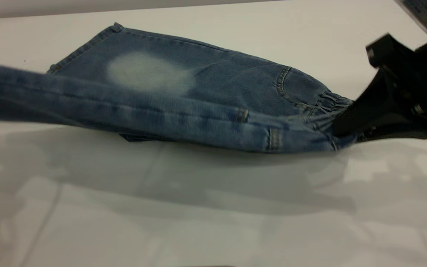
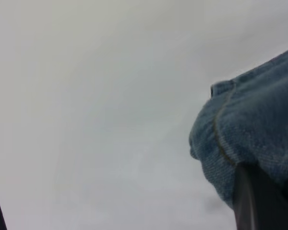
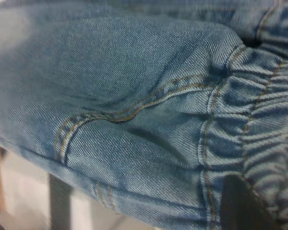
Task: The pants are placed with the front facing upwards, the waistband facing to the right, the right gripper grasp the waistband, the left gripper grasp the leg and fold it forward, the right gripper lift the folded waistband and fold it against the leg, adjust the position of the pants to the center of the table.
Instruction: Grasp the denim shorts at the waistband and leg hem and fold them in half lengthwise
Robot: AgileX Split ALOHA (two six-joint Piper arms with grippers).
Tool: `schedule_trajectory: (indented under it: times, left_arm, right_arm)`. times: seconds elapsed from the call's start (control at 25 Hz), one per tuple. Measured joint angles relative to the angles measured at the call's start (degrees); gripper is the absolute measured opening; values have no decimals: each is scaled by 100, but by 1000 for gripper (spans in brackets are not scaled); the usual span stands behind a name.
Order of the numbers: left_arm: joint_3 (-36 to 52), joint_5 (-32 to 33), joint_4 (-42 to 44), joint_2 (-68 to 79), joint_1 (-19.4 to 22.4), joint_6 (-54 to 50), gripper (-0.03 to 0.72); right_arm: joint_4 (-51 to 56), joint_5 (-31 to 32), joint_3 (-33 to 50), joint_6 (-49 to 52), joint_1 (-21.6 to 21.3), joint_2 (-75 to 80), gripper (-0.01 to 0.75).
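Two grippers hold the denim pants

Two ends of the pants (image 1: 184, 96) are held, and the waistband (image 1: 328, 105) serves as landmark. Far left of the waistband, the front leg stretches off the exterior view's edge, raised above the table (image 1: 213, 207); the left wrist view shows the left gripper (image 2: 259, 201) clamped on a leg hem. Behind that fold, the rear leg lies flat with its pale knee patch (image 1: 148, 72). At the waistband itself, the right gripper (image 1: 347, 126) pinches the gathered elastic.
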Motion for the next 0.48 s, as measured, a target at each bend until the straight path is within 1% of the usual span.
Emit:
schedule_trajectory:
  times: [0.16, 0.24, 0.36, 0.48]
  left_arm:
    - [-605, -357, 856, 841, 0, -745, 29]
    - [-996, -548, 1105, 1340, 0, -966, 29]
    - [-1625, -924, 1287, 2055, 0, -1114, 29]
    - [-2277, -1056, 1351, 2739, 0, -1154, 29]
  right_arm:
    - [770, -172, 2, 11, 0, 6, 73]
    - [1212, -361, 2, 19, 0, 59, 73]
    - [1376, -563, -114, 176, 0, 231, 73]
    - [1400, -628, -374, 410, 0, 413, 73]
